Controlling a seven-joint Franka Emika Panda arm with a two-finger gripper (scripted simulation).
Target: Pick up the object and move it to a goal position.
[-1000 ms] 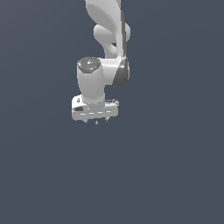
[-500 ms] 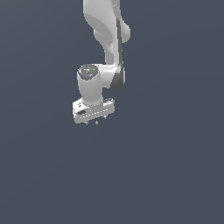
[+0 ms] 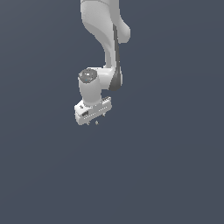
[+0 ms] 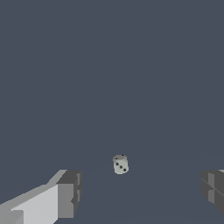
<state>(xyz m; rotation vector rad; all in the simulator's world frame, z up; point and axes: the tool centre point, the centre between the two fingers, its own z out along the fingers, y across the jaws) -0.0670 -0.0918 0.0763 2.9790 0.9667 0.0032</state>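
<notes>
The object is barely visible in the exterior view: a tiny pale speck [image 3: 96, 123] just under the end effector [image 3: 92, 122], a little left of the frame's centre, with the white arm [image 3: 105, 39] coming down from the top edge. From the wrist view I can tell that the fingers stand far apart. In the wrist view the object [image 4: 120, 164] is plainly a small light die-like piece with dark dots, lying on the grey floor [image 4: 109, 65] in the lower middle of the frame, between the two fingers [image 4: 68, 192] and touching neither. The end effector is spread wide and holds nothing. To do the grasp well, I judge it should descend straight, keep the piece centred between the pads, and close only once they flank its sides.
</notes>
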